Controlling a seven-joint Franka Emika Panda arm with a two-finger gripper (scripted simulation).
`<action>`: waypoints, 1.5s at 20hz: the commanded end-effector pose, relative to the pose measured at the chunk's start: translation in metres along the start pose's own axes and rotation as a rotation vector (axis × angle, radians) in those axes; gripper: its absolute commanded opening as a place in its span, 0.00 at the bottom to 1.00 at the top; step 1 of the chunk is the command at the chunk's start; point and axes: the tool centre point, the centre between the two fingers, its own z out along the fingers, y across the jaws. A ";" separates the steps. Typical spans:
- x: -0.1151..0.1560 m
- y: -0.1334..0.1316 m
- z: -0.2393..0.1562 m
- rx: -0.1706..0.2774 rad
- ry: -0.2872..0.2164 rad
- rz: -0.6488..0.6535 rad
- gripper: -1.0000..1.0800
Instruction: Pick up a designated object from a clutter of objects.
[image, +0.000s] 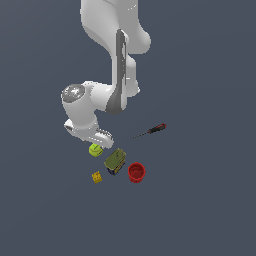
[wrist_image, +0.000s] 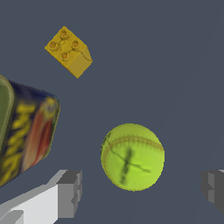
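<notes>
Fingers (wrist_image: 70, 192) straddle tennis ball (wrist_image: 132, 156), right tip cropped.

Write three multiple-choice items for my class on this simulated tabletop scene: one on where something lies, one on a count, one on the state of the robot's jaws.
1. In the exterior view, which item lies farthest from the others?
A. red cup
B. screwdriver
C. yellow block

2. How many red cups are there?
A. one
B. two
C. three

3. How do the jaws stand around the tennis ball?
A. shut on it
B. open, one finger on each side
C. shut beside it

Answers:
1. B: the screwdriver sits apart, up toward the exterior view's right, while the red cup and yellow block stay near the olive-green box.
2. A: only one shows.
3. B: the wrist view shows the tennis ball between separated fingers, untouched.
</notes>
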 end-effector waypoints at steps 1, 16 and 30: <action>0.000 0.000 0.006 0.000 0.000 0.001 0.96; 0.000 0.001 0.049 0.000 0.000 0.003 0.00; -0.002 0.001 0.042 0.000 0.002 0.003 0.00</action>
